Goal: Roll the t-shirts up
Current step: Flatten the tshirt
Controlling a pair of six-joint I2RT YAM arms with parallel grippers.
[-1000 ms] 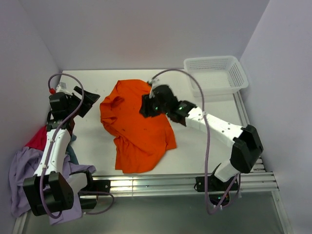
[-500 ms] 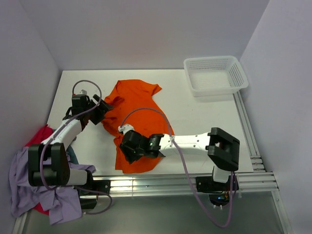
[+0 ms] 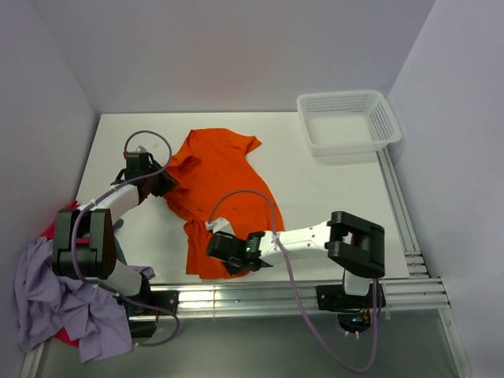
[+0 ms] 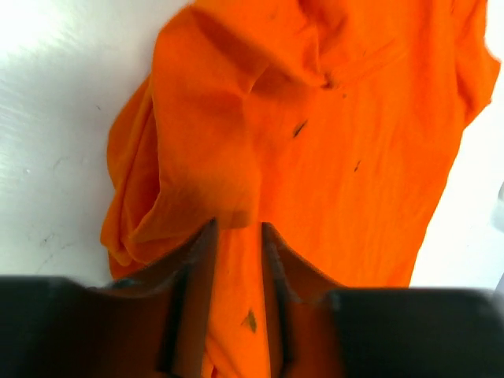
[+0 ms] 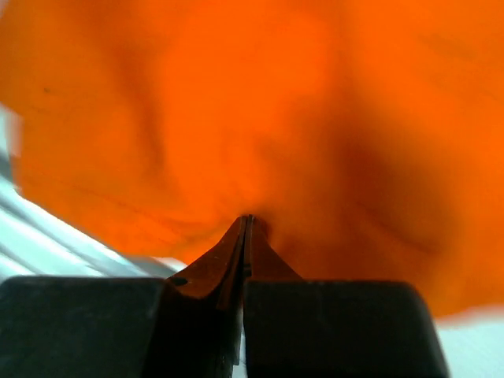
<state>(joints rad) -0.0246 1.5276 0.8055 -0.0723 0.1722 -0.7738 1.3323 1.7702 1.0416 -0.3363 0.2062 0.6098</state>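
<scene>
White tabletop between pale walls carried the orange t-shirt, spread out crumpled near the middle with its collar end toward the back wall. The left gripper sat at the shirt's left edge, its jaws narrowed around a raised fold of the cloth; whether they pinched that fold could not be told. The right gripper, reaching across low at the near hem, had its fingers pressed together on a nip of orange fabric. A lavender t-shirt and a red t-shirt lay heaped at the table's near left corner, beside the left arm's base. A white perforated basket stood at the far right corner, well apart from the orange shirt.
</scene>
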